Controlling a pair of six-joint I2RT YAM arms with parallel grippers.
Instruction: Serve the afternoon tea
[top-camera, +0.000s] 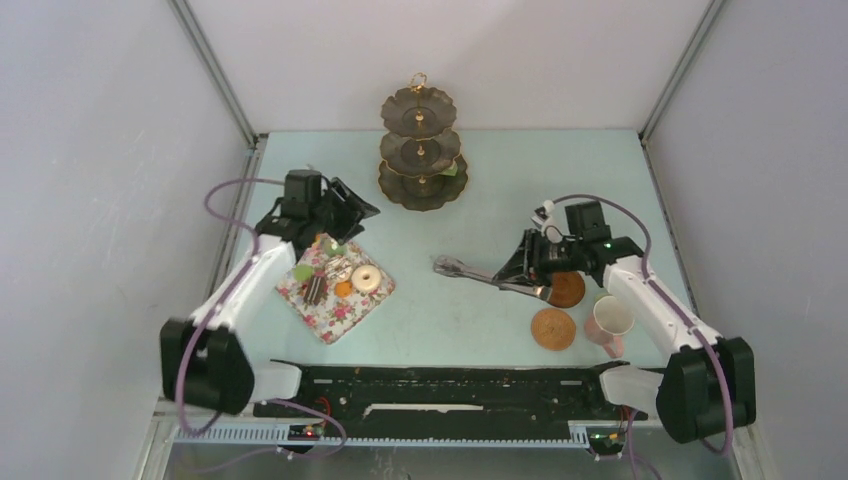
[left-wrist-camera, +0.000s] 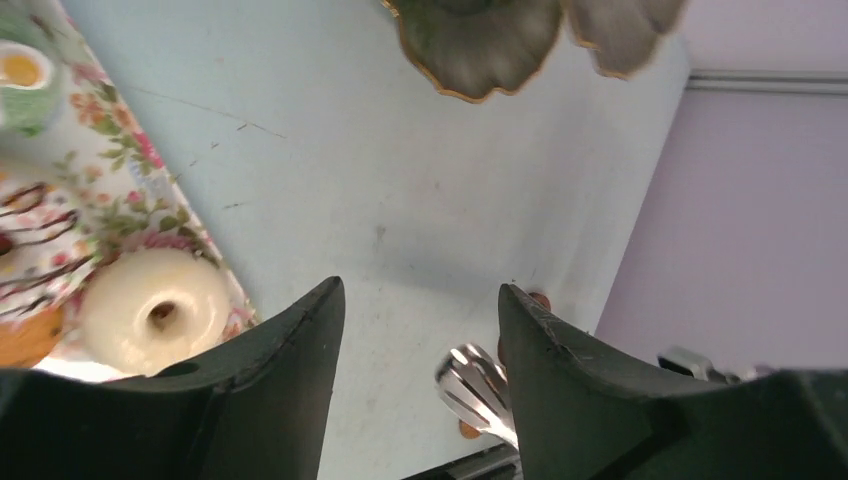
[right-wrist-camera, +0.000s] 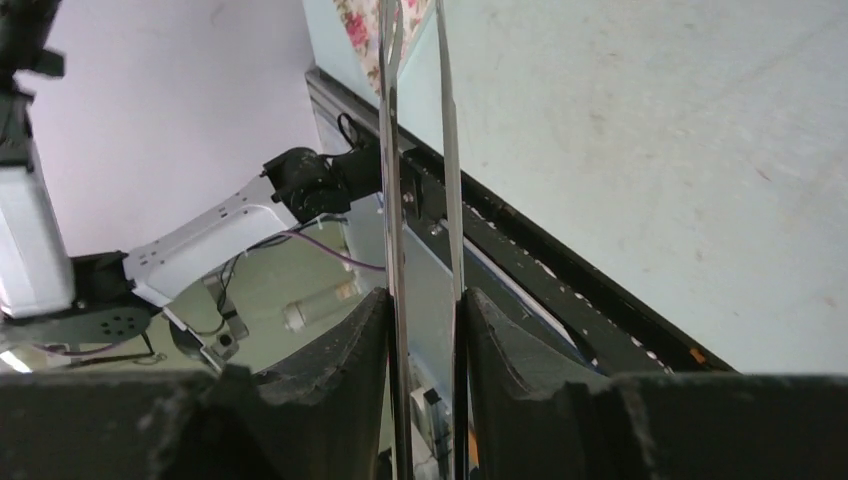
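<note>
the cakes (top-camera: 338, 280) lie together on the floral cloth (top-camera: 335, 318) at the left of the worktop (top-camera: 450, 320). the white doughnut (left-wrist-camera: 155, 310) sits at the cloth's edge, an orange piece (top-camera: 343, 289) and a chocolate piece (top-camera: 315, 288) lie just beside it, and a green piece (left-wrist-camera: 22, 75) is further in. none of them looks served yet.

on the right, two brown coasters (top-camera: 553, 328) lie flat on the worktop. a cup (top-camera: 610, 318) stands or leans just beside them, on neither; we cannot tell which.

the three-tier stand (top-camera: 395, 195) at the back looks bare. the one exception is a small green speck at the lowest tier's right rim, too small for us to name.

the left fingers (left-wrist-camera: 300, 340) are spread and hold nothing. they hover over bare worktop just beside the doughnut.

the right fingers (right-wrist-camera: 350, 350) are clenched on the grey tongs (top-camera: 470, 270), whose tips point left, well apart from the cakes.

we judge the serving barely begun. the cakes have to go up to the stand, and the cup has to go onto a coaster.
</note>
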